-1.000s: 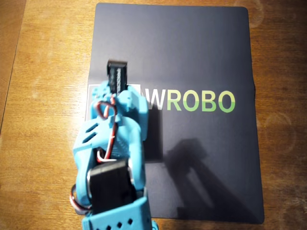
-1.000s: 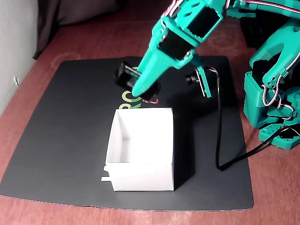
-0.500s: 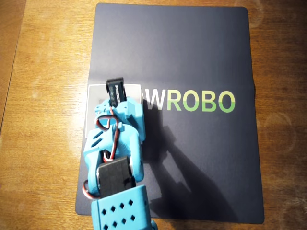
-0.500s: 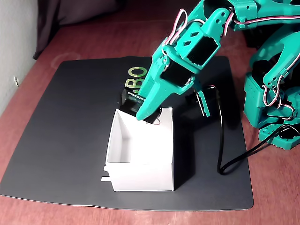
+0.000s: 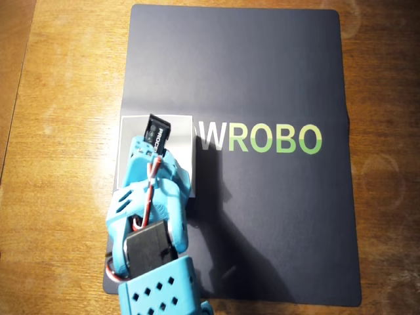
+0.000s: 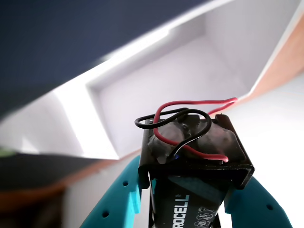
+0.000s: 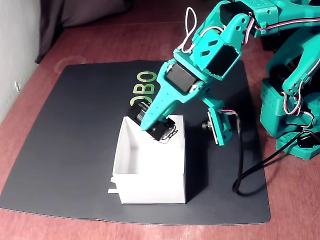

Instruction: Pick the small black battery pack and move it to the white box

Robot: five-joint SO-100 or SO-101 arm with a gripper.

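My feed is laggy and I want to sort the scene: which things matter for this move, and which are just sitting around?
Part of the job:
- battery pack, gripped in the hand
- white box, open, right under the pack

Just lying about:
- black mat with green lettering
- wooden table
- black cable on the mat

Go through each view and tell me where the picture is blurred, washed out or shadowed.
Wrist view: the battery pack is sharp, while the white box behind is soft and overexposed. Overhead view: dim and warm-tinted, with the arm's shadow falling on the mat. Fixed view: evenly lit, with the box casting a shadow to its right.
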